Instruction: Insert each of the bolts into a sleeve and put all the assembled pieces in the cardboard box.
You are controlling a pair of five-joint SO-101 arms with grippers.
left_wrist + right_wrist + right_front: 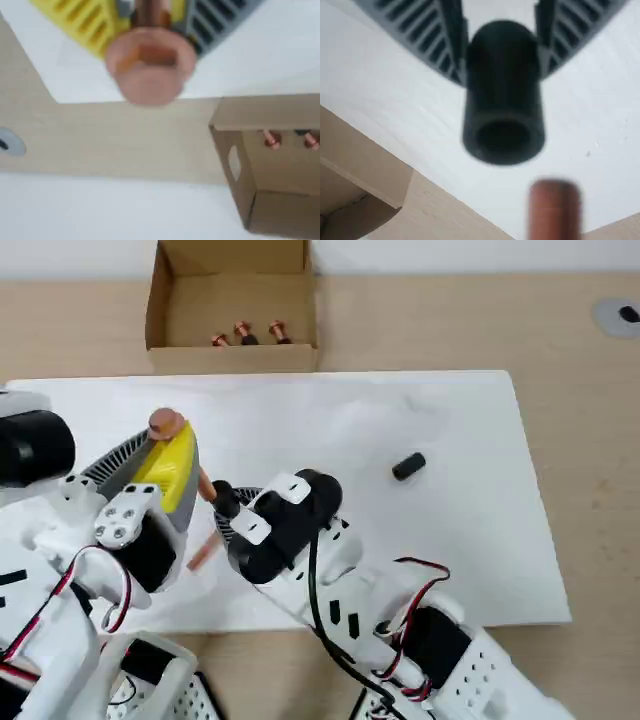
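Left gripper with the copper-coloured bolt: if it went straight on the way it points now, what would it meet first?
Probably the near wall of the open brown cardboard box. In the high view the left gripper, its copper-coloured bolt leading, aims there across the flat white sheet; its height is unclear.

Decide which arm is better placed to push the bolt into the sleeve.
Left, probably: the left gripper holds the bolt, its tip close beside the open mouth of the sleeve gripped by the right gripper.
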